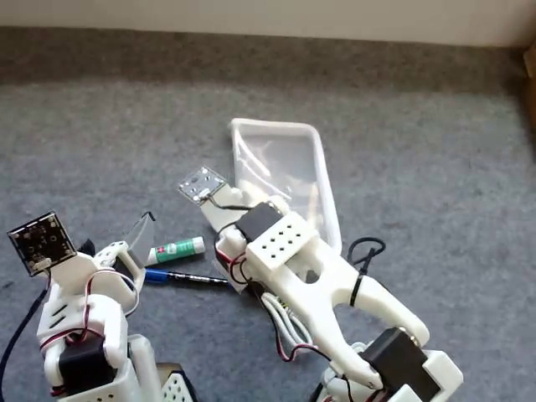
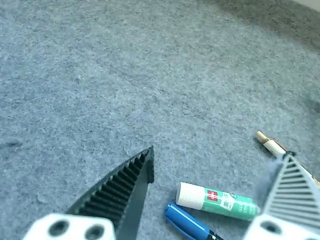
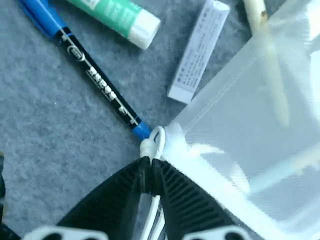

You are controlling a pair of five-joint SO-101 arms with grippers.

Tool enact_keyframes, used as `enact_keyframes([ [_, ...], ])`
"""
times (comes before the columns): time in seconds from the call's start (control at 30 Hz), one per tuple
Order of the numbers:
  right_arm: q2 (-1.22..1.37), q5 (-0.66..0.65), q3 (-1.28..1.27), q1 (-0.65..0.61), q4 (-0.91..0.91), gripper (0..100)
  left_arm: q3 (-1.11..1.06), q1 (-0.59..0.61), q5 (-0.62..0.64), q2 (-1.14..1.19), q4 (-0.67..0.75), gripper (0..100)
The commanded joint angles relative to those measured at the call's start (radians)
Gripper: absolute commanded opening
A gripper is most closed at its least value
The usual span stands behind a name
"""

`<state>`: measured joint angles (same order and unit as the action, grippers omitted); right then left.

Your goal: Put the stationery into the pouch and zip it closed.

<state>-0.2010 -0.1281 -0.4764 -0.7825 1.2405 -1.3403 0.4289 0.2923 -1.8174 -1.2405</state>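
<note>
The pouch point(image 1: 283, 164), clear mesh with a white edge, lies just above the centre of the high view, its long side running down toward the lower right. The right gripper point(image 3: 151, 165) is clenched on the pouch's lower left corner, with the white zip pull point(image 3: 155, 142) looped just past its tips. A pale stick point(image 3: 254, 14) lies along the pouch edge; part of it shows through the mesh, and I cannot tell whether it is inside or underneath.

An eraser point(image 3: 197, 50) lies just beside that corner, on the mat point(image 1: 419, 126) and outside the pouch. Left of centre in the high view is the glue stick point(image 1: 176, 249), green with a white cap, lying almost level. Just below it is the pen point(image 1: 180, 277), with a blue cap and a dark barrel. Its far end points at the pouch corner and stops just short of the right gripper's tips. Pen and glue stick are close together but apart.

The left gripper point(image 2: 220, 154) is released, one finger black, the other pale. It hangs over the capped ends of the glue stick and pen and grips neither. Its arm stands at the lower left of the high view, and the right arm runs in from the lower right across the pouch's lower end.
</note>
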Motion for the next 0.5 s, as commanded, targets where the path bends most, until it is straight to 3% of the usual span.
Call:
enact_keyframes([
  [0.0, -0.005, -0.012, 0.068, 0.035, -0.085, 0.9, 0.005, 0.018, 0.012, 0.002, 0.021, 35],
  [0.13, 0.039, -0.012, 0.050, 0.102, -0.101, 0.9, 0.005, 0.019, 0.012, 0.002, 0.021, 35],
  [0.33, 0.285, -0.015, 0.047, 0.104, -0.142, 0.9, 0.005, 0.019, 0.012, 0.002, 0.021, 35],
  [0.47, 0.317, -0.017, 0.102, 0.090, -0.091, 0.8, 0.005, 0.019, 0.012, 0.002, 0.021, 35],
])
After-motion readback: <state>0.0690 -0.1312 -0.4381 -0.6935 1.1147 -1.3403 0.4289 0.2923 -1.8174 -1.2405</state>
